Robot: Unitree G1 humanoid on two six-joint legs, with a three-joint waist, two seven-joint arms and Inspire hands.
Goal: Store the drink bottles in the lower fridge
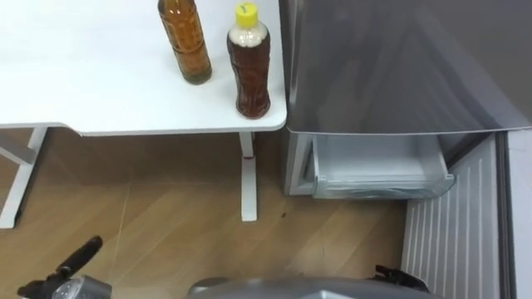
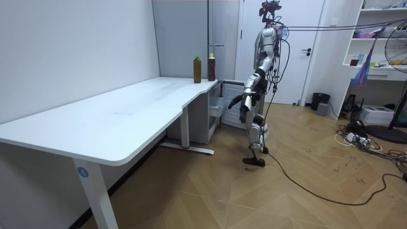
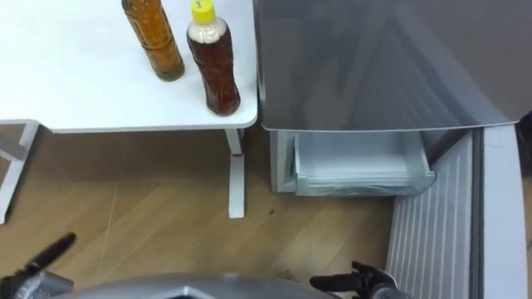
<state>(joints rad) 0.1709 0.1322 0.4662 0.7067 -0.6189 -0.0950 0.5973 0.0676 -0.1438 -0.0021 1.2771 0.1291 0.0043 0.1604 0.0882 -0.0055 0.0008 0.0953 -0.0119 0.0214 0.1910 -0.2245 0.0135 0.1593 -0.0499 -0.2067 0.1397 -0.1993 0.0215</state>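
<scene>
Two drink bottles stand upright at the white table's corner beside the fridge. One holds amber tea [image 1: 187, 41] and shows a green cap in the room view [image 2: 197, 70]. The other is a dark brown tea bottle with a yellow cap [image 1: 249, 66]. The grey fridge [image 1: 399, 66] has its lower compartment open, with a clear drawer [image 1: 378, 170] pulled out and nothing in it. My left hand [image 1: 73, 262] hangs low at the bottom left, fingers straight, holding nothing. My right hand [image 3: 353, 282] shows at the bottom edge, well below the drawer.
The white table [image 1: 100, 91] rests on white legs [image 1: 248, 178] over a wooden floor. The open lower fridge door [image 1: 457, 232], ribbed inside, stands out on the right. In the room view I stand facing the fridge at the table's far end.
</scene>
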